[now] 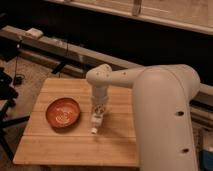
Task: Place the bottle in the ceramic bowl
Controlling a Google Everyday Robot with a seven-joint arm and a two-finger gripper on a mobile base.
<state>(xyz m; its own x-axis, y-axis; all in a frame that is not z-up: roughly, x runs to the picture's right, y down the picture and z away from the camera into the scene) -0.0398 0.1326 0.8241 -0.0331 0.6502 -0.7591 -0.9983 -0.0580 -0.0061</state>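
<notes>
Gripper (98,111) low over mid table (60,145), pointing straight down, right on far end of bottle (94,122). Open or closed on it: can't tell. Bottle just beside bowl (63,112), on its view-right side, not touching the rim. Resting on the wood or lifted a bit: can't tell. Long axis approx. near-far in view, narrow cap end toward near table edge, other end hidden under gripper. So no sideways gap btwn gripper and bottle; bowl close by to view-left of both, upright, nothing in it. Arm (150,95): thick white forearm in from view-right, bent at joint above table, wrist hanging vertical. Prob. next: confirm hold, lift clear of rim, short shift view-left, let go over bowl centre.
</notes>
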